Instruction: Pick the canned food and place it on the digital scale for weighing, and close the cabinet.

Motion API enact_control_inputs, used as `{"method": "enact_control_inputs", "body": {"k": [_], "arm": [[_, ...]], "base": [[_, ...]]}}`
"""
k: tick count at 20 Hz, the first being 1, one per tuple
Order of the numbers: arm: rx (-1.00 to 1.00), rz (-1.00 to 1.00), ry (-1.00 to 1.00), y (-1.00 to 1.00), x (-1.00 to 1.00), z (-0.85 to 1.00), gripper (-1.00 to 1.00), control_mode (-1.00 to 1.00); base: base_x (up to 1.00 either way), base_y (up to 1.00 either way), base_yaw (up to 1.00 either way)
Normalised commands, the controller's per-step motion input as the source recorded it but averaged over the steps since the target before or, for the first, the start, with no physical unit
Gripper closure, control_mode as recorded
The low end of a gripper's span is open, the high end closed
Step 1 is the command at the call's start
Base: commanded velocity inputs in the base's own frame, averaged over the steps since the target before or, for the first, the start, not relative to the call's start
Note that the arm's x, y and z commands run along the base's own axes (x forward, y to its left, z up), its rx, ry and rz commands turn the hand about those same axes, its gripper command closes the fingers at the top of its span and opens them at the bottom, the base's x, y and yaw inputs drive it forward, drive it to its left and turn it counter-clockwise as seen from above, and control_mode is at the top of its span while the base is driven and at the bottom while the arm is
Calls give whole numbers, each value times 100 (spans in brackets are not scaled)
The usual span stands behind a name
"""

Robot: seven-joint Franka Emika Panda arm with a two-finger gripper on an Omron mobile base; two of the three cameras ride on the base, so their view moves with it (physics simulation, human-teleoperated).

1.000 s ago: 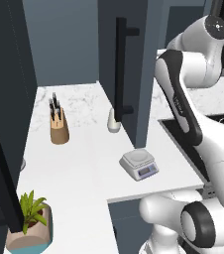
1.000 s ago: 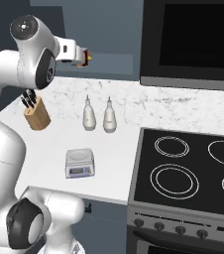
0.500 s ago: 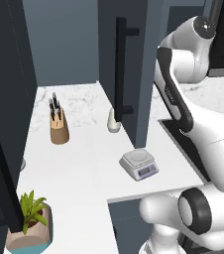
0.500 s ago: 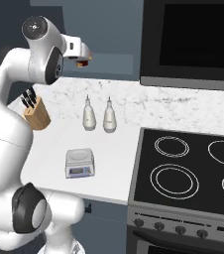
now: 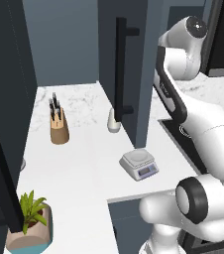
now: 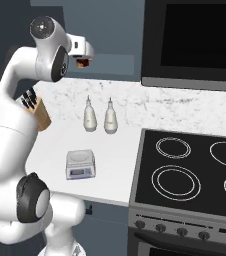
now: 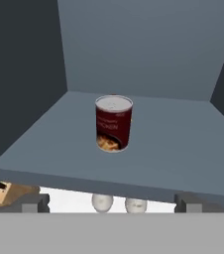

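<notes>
Nearest in the hand view, the claw is spread wide, its two dark fingertips far apart at the bottom edge and pinching nothing. Beyond them the canned food stands upright on the slate-blue shelf of the cabinet, long axis vertical, silvery lid up, well apart from the claw and near the middle of the shelf. Its dark red label shows a picture of food low on the front; the large print above it reads 'CHICKEN'. Below the shelf's front lip the lower parts of two white bottles peek out.

From the right base view, the arm reaches up high, the claw above the bottles. The digital scale sits on the white marbled surface, near its front edge, beside the black stove. A knife block stands further back. In the left base view the cabinet door hangs open, its long black handle vertical, and a potted plant sits at the surface's near corner.
</notes>
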Motion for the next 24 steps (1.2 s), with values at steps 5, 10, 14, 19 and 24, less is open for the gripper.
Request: {"method": "enact_control_inputs", "body": {"k": [5, 10, 14, 19, 24], "arm": [[0, 0, 0, 0, 17, 0, -100, -100], [0, 0, 0, 0, 22, 0, -100, -100], [0, 0, 0, 0, 23, 0, -100, -100], [0, 0, 0, 7, 35, 0, -100, -100], [0, 0, 0, 14, 25, 0, -100, -100]], "base": [[0, 0, 0], [0, 0, 0], [0, 0, 0], [0, 0, 0], [0, 0, 0]]}}
